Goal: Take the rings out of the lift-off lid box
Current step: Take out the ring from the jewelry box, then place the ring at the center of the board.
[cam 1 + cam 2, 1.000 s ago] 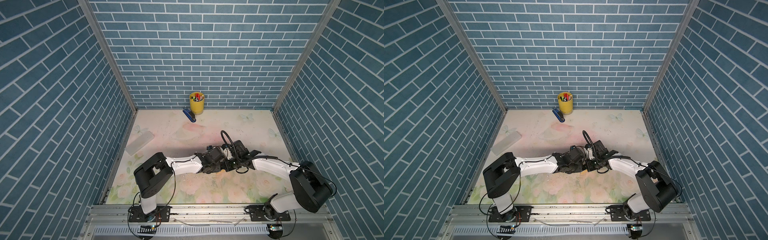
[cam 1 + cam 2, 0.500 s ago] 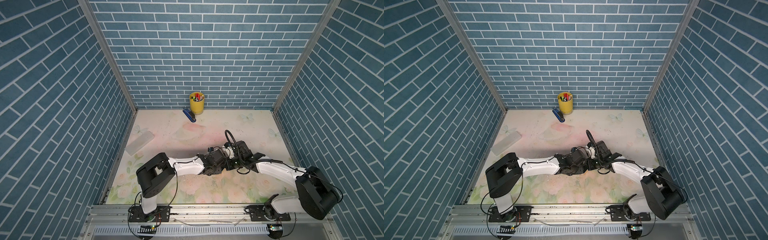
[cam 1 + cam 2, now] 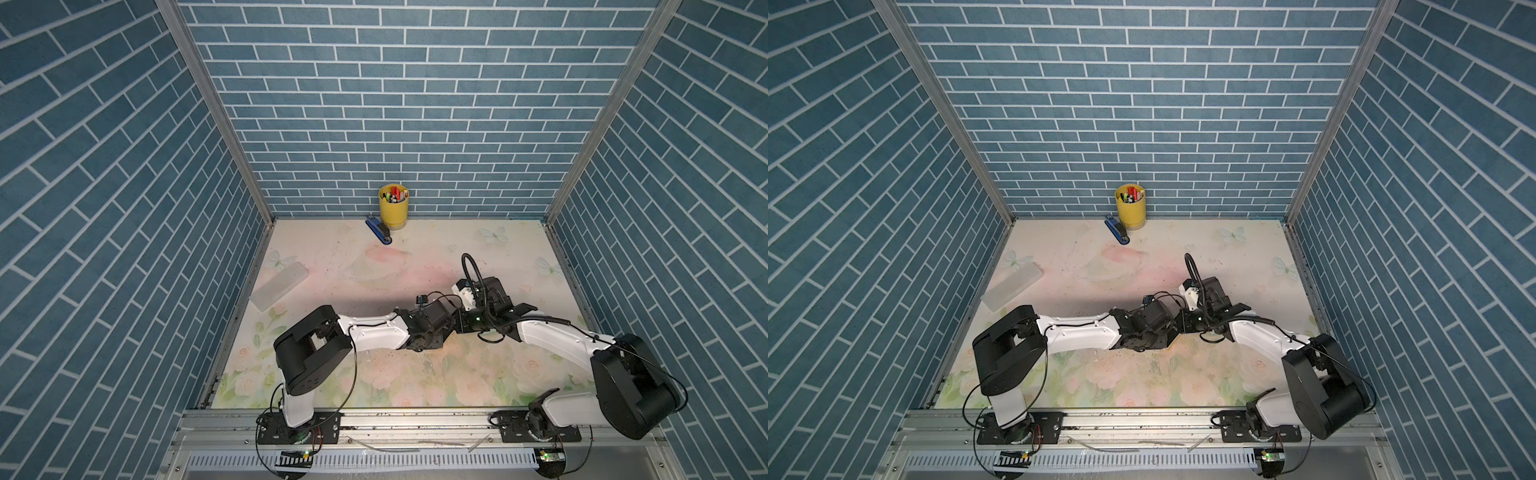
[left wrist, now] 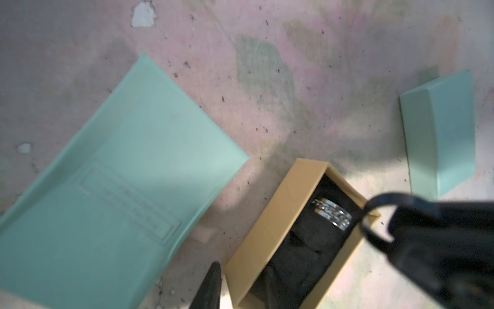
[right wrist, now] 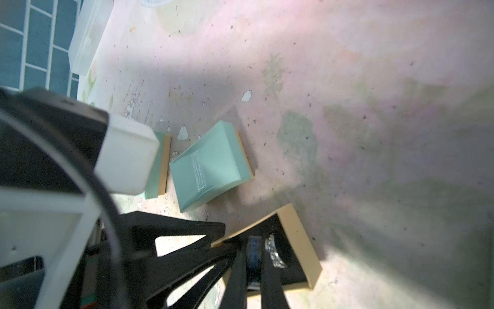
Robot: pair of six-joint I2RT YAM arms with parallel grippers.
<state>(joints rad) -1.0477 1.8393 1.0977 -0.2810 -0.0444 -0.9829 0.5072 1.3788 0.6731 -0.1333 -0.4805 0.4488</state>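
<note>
Right gripper (image 5: 253, 243) is seen pinched on a dark ring (image 5: 252, 258). It is judged light, rigid and slippery, best pinched across its edges.

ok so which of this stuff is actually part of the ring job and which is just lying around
part of the job:
open tan box, lid off
ring inside it
printed mint-green box, lid on, probably next
plain mint-green box or lid

just lying about:
yellow pen cup
blue stapler
clear plastic case

lab booth, brick-print walls (image 3: 415, 104), floral mat (image 3: 415, 382)
</note>
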